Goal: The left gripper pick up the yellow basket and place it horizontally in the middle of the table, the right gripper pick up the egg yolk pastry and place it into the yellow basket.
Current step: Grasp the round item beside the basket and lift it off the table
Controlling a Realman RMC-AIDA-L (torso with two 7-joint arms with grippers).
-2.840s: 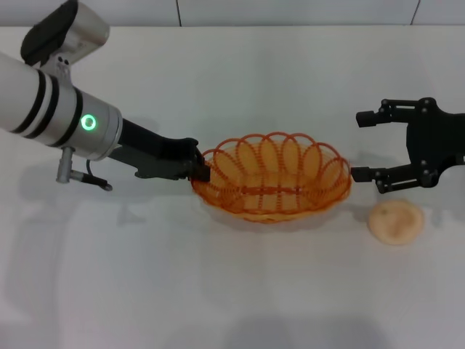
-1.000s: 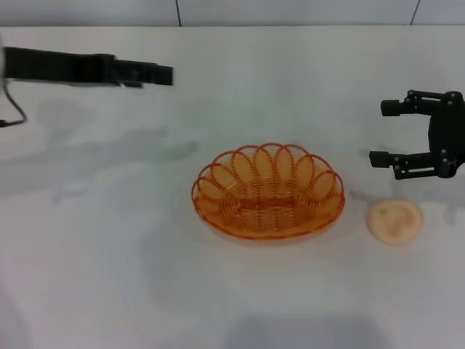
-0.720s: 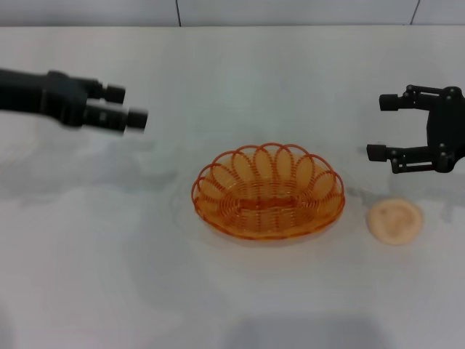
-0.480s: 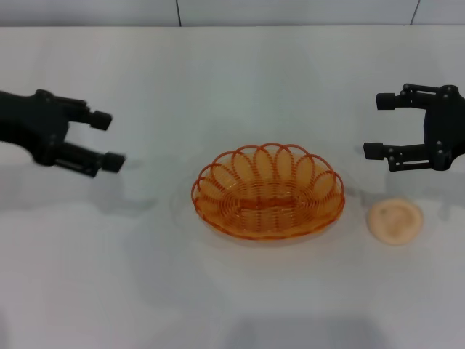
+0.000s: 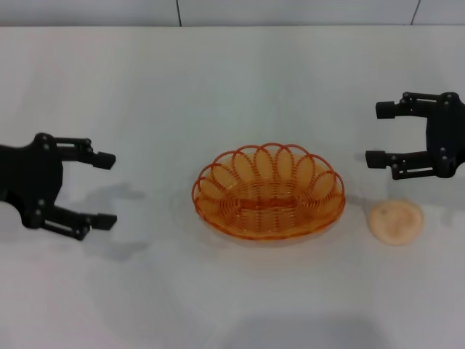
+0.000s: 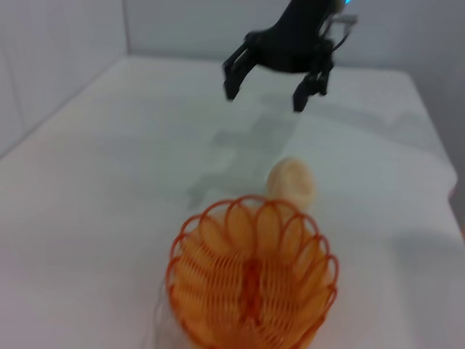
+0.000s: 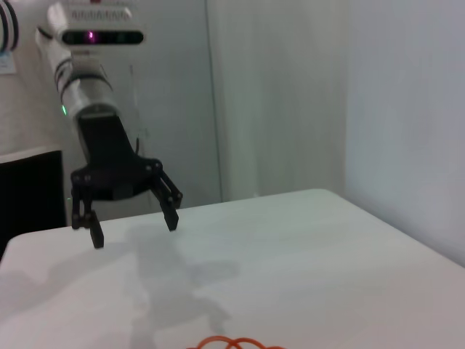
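Note:
The yellow basket [image 5: 268, 191] lies flat on the white table [image 5: 232, 87], near its middle, with nothing in it. It also shows in the left wrist view [image 6: 252, 287]. The egg yolk pastry [image 5: 394, 221] lies on the table just right of the basket; it also shows in the left wrist view [image 6: 290, 186]. My left gripper [image 5: 103, 189] is open and empty at the left, well clear of the basket. My right gripper [image 5: 376, 133] is open and empty, behind and above the pastry. The left wrist view shows it [image 6: 266, 85] beyond the pastry.
The right wrist view shows the left gripper [image 7: 131, 214] over the far tabletop and a sliver of the basket rim [image 7: 234, 343]. A wall runs along the table's back edge [image 5: 232, 13].
My left gripper has let go of the basket, drawn back to the left and come up open near the table's left side. The basket has settled flat. My right gripper has shifted slightly.

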